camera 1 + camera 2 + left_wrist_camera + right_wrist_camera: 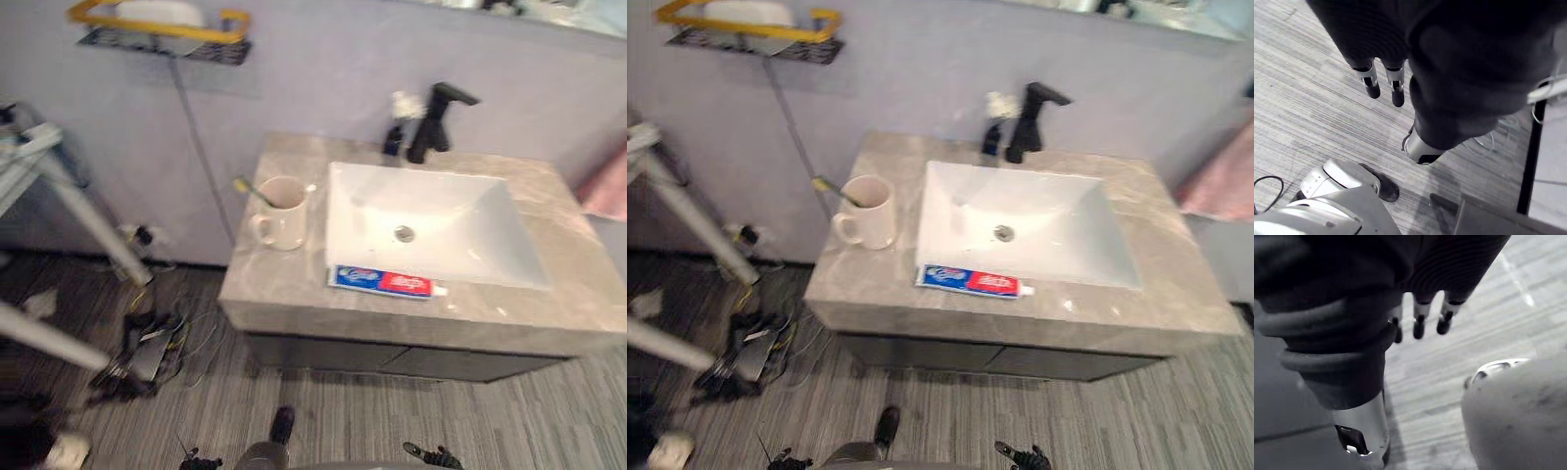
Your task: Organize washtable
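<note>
Not begun, I judge: my left hand [1397,90] and right hand [1419,322] hang by the floor, fingers straight and empty, so next I must reach up for the blue-and-red toothpaste tube [380,282] lying flat before the white rectangular basin [436,230].

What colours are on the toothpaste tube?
The toothpaste tube is blue and red; clearest in the right eye view.

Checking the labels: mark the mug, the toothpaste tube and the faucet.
mug [284,228], left eye view, on its outer wall.
toothpaste tube [380,281], left eye view, middle of its body.
faucet [1024,127], right eye view, on its upright black column.
</note>
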